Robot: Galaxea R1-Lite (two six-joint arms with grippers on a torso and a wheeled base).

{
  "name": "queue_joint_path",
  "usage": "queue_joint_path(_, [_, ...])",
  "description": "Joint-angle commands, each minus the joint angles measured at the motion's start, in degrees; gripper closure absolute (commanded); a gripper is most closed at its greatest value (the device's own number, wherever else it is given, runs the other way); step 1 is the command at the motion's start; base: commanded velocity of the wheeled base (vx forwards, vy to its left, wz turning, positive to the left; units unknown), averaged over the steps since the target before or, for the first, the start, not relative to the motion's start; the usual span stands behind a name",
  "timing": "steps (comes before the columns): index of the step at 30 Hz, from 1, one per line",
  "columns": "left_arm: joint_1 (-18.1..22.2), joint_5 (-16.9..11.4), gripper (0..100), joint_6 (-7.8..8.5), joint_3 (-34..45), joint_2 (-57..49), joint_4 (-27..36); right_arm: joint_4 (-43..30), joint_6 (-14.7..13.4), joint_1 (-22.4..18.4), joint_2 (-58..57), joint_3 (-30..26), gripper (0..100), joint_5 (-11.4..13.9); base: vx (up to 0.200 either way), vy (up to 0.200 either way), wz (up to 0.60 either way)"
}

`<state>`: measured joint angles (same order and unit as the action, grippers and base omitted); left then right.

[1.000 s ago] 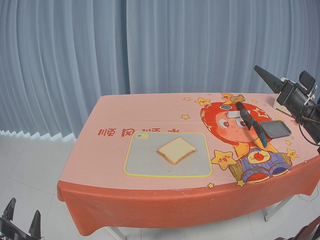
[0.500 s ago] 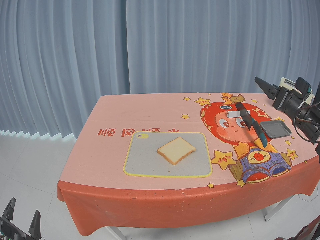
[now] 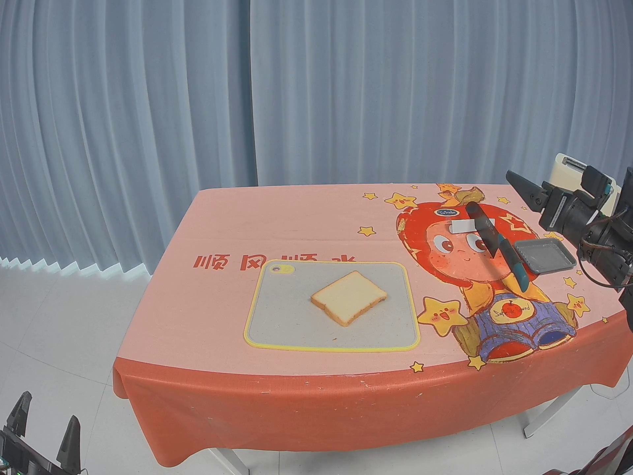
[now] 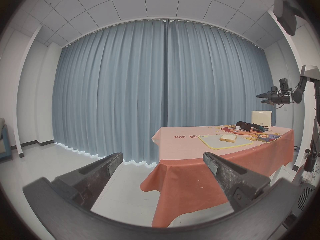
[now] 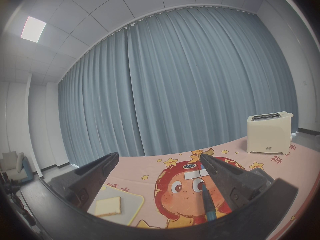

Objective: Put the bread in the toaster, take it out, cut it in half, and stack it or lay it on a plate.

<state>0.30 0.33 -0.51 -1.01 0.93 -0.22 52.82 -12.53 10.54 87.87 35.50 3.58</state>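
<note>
One slice of bread (image 3: 348,297) lies flat on the grey cutting board (image 3: 283,318), a little toward 3 o'clock from the board's middle; the board has a yellow rim and rests on the pink tablecloth (image 3: 217,232). Big red writing (image 3: 273,262) runs across the cloth at 10 o'clock from the bread, and the board hides its lower part. At 2 o'clock from the bread a knife (image 3: 500,245) with a black blade and a blue handle lies over a cartoon face (image 3: 455,249); a white label (image 3: 461,226) sits on that face by the blade tip, its print too small to tell. A grey tray (image 3: 544,255) lies just beside the knife at 3 o'clock. The cream toaster (image 5: 269,134) stands upright at 1 o'clock from the tray, near the far right corner; it has small dark print low on its side, too small to tell. The right gripper (image 5: 158,156) hangs in the air over the table's right side, its fingers spread wide and holding nothing; the left gripper (image 4: 162,155) is low at 7 o'clock, well apart from the table, also spread wide and holding nothing.
</note>
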Motion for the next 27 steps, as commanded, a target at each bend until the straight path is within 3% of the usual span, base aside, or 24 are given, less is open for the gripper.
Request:
queue_joint_path(1, [0.05,0.02,0,-0.02,1.01,-0.93,-0.04,0.18,0.93,-0.53,1.25,-0.78,0,0.02,0.0,0.0,0.0])
queue_joint_path(9, [0.05,0.02,0,-0.02,1.01,-0.93,-0.04,0.7,1.37,-4.48,2.04,-0.25,0,-0.24,0.0,0.0,0.0])
queue_joint_path(27, [0.05,0.02,0,-0.02,1.01,-0.93,-0.04,0.88,4.89,-7.21,8.28,-2.89,0,0.02,0.0,0.0,0.0])
